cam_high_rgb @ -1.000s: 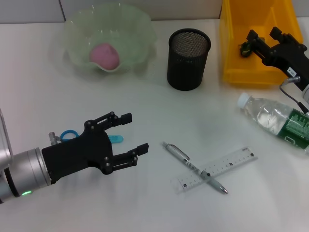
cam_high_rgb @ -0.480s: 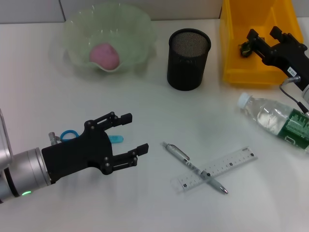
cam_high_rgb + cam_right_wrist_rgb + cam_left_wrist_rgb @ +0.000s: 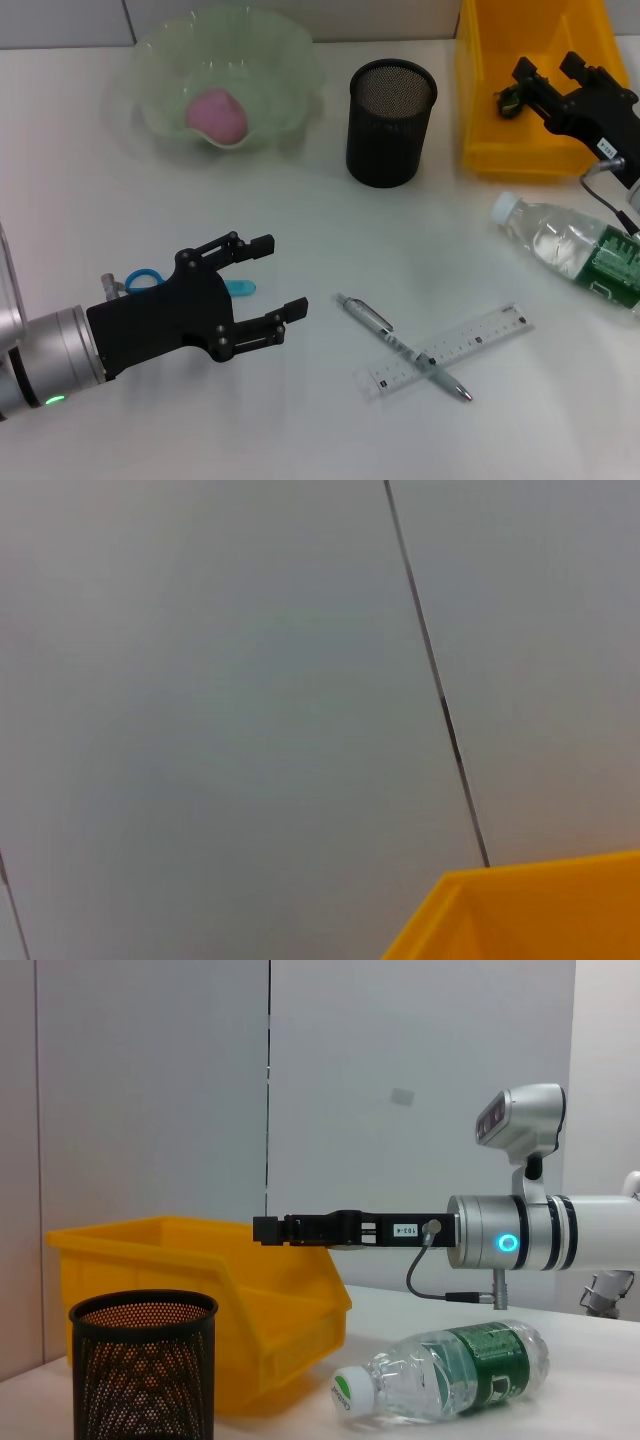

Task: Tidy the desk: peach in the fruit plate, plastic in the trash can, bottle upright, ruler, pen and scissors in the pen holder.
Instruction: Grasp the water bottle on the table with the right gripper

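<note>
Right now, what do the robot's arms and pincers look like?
Both arms are silver tubes ending in black pincers. The left pincer has jointed black fingers, and a small green light glows on its arm. The right pincer carries a white label, a grey cable, and a blue ring light.

Pink peach point(image 3: 218, 114) rests in green fruit plate point(image 3: 290, 60), far beyond left gripper point(image 3: 270, 276). Blue-handled scissors point(image 3: 142, 279) lie partly hidden under it. Pen point(image 3: 372, 318) crosses clear ruler point(image 3: 487, 333) just right of its fingertips. Bottle point(image 3: 570, 247) lies sideways beside right gripper point(image 3: 549, 77), in front of yellow trash can point(image 3: 480, 70); black mesh pen holder point(image 3: 390, 122) between grippers.
</note>
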